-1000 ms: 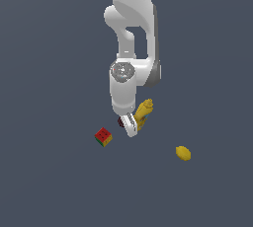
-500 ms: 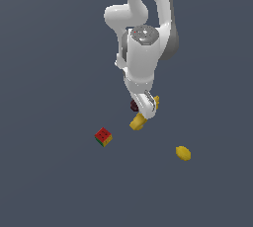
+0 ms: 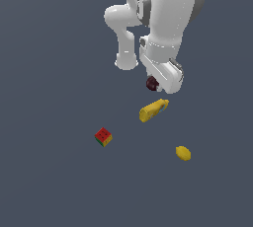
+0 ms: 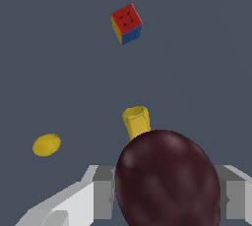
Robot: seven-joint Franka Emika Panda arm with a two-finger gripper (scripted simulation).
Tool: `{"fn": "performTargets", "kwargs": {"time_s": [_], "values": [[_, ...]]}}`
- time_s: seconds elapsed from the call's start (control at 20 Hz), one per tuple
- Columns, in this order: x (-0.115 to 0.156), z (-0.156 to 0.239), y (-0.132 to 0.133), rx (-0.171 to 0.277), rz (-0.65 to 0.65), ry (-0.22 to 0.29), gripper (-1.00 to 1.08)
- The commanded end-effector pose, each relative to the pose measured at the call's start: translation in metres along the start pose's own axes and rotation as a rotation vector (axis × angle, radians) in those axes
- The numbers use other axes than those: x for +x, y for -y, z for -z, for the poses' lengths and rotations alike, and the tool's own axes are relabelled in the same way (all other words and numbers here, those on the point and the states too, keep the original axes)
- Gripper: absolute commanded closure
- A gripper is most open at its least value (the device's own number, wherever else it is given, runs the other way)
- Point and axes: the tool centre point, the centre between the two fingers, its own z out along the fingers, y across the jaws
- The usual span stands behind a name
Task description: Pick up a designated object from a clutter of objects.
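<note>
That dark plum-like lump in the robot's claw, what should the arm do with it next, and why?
Probably keep lifting it a little, grip unchanged. The dark maroon lump sits between the fingers of the gripper, already above the yellow bottle, red cube and lemon. Opening now would likely drop it.
</note>
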Motion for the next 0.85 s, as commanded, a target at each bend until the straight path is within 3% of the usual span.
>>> {"fn": "performTargets", "kwargs": {"time_s": [0.0, 0.4, 0.8], "values": [[-0.014, 0.022, -0.001, 0.0, -0.001, -0.001, 1.08], [-0.047, 0.072, 0.0, 0.0, 0.0, 0.001, 1.08], [-0.057, 0.089, 0.002, 0.0, 0.0, 0.003, 1.08]]}}
